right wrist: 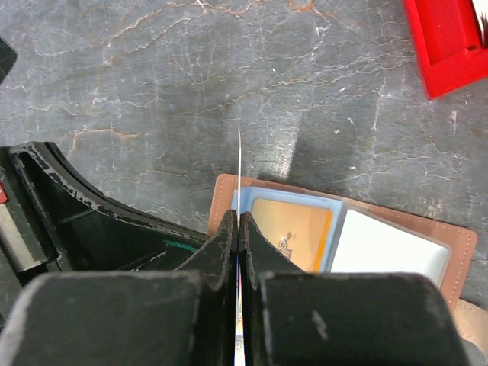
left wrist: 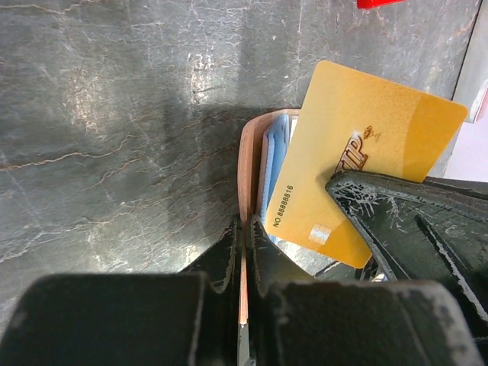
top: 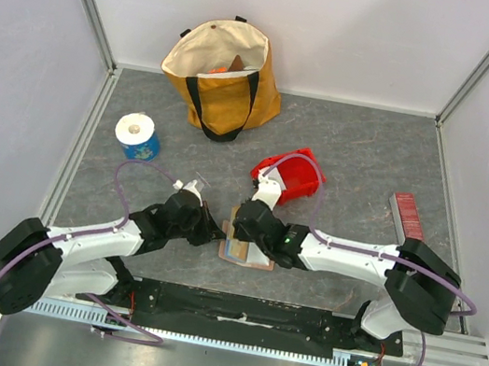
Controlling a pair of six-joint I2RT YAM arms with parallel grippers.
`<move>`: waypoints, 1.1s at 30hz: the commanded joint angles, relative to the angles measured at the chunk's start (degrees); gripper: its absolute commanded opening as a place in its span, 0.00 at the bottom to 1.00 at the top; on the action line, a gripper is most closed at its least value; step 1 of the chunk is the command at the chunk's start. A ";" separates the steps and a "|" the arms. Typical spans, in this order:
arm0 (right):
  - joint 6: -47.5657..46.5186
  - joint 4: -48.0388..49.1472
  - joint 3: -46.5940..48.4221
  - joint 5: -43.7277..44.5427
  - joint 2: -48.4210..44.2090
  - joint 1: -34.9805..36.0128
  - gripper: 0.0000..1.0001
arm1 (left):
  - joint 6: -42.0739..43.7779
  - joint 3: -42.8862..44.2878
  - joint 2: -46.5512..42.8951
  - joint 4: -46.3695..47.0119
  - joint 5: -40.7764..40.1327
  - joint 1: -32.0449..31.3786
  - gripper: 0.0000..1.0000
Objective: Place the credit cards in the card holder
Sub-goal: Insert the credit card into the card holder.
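Left pincer (left wrist: 242,248) clamped shut on card holder (left wrist: 248,160) flap; holder on counter (top: 364,147), 6 o'clock from red bin (top: 293,177). Right pincer (right wrist: 239,221) pinched tight on gold credit card (left wrist: 358,145), tilted at holder's open side. Best play: hold flap steady, square card's leading edge to pocket, slide without forcing.

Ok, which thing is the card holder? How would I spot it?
Look at the grey table, in the middle, where the two arms' fingers meet. The card holder lies right there: a flat, tan-brown wallet, opened out, with cards tucked in. Its neighbour, the red bin, is bright plastic.
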 commanded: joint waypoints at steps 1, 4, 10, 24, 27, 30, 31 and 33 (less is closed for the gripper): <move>-0.61 -4.30 1.77 3.55 0.17 1.10 0.00 | -2.14 -0.02 -1.81 2.86 0.39 -0.21 0.02; -0.52 -4.82 1.59 3.46 0.61 1.36 0.00 | -1.97 -0.02 -2.24 2.95 0.48 -0.21 0.02; -1.83 -10.09 4.40 7.68 -0.26 2.33 0.00 | -2.05 -0.28 -3.21 2.25 -0.14 -0.21 0.02; -3.95 -14.41 -1.04 5.04 -8.17 1.10 0.00 | -2.67 -2.65 -1.37 -0.39 -3.21 -0.21 0.02; -4.12 -14.32 -2.01 2.77 -9.05 -0.83 0.00 | -2.49 -2.65 -0.75 -0.39 -3.22 -0.30 0.02; -5.09 -11.08 -3.68 -1.63 -11.07 -3.47 0.00 | -1.97 -2.48 0.65 -0.48 -3.83 -0.21 0.02; -5.61 -8.98 -4.55 -3.46 -12.38 -4.17 0.00 | -1.79 -2.39 1.61 -0.57 -4.35 -0.21 0.02; -6.40 -5.28 -5.70 -7.51 -15.28 -5.22 0.00 | -1.70 -2.30 4.33 -0.74 -4.62 -0.30 0.02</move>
